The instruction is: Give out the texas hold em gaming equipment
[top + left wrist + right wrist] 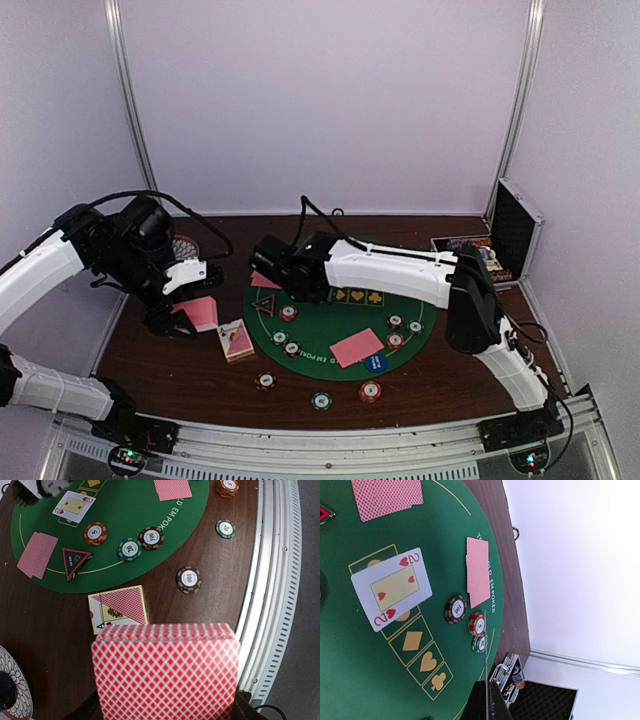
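My left gripper (pixel 190 318) is shut on a deck of pink-backed cards (pixel 165 672), held above the wooden table left of the green mat (pixel 330 320); the deck hides its jaws. Over the mat's left part, my right gripper (pixel 487 702) is shut on a single card (pixel 485 650), seen edge-on. A two of hearts (pixel 392 589) lies face up on the mat's printed boxes. Face-down cards (pixel 478 572) and another pair (pixel 37 554) rest on the felt. Striped chips (pixel 130 549) sit on the mat, and others (pixel 189 580) on the wood.
A card box (pixel 118 609) lies on the wood just right of the deck. A red-edged triangular marker (pixel 75 560) sits at the mat's rim. The open metal case (pixel 515 235) stands at the far right. A patterned round disc (pixel 185 247) is at the far left, a metal rail (pixel 272 580) along the near edge.
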You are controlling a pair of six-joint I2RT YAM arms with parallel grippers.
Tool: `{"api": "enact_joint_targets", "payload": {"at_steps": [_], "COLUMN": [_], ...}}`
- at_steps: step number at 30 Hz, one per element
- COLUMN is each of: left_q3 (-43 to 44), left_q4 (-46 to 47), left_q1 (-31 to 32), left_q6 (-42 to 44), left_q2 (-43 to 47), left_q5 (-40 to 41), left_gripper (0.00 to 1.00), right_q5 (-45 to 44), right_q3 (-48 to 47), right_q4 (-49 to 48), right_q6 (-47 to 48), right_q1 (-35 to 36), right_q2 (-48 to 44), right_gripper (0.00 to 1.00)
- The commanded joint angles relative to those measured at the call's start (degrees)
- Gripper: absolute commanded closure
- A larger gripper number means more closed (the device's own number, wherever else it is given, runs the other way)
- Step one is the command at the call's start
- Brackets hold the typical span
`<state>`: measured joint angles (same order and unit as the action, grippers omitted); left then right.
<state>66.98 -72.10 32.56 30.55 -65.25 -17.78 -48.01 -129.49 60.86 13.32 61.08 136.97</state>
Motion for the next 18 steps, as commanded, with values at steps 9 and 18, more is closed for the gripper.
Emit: {"api": "enact_joint_targets", "payload": {"at_steps": [9,18], "left_q3": [0.0,-0.1], "left_q4": [0.7,0.8], "left_q1": [-0.3,-0.3], "left_q6": [0.6,0.7], "left_q2": [1.1,1.0], "left_q5": [-0.6,-0.6], "left_gripper": [1.00,1.00], "right_q5": [-5.7,1.2], "right_q3": [-0.7,0.9], "right_q4": [-14.7,-13.2], "right_q6": [13.0,8.4], "right_q1": [-1.1,-3.2], "right_q2": [8.3,8.7], "right_gripper": [0.92,0.91]}}
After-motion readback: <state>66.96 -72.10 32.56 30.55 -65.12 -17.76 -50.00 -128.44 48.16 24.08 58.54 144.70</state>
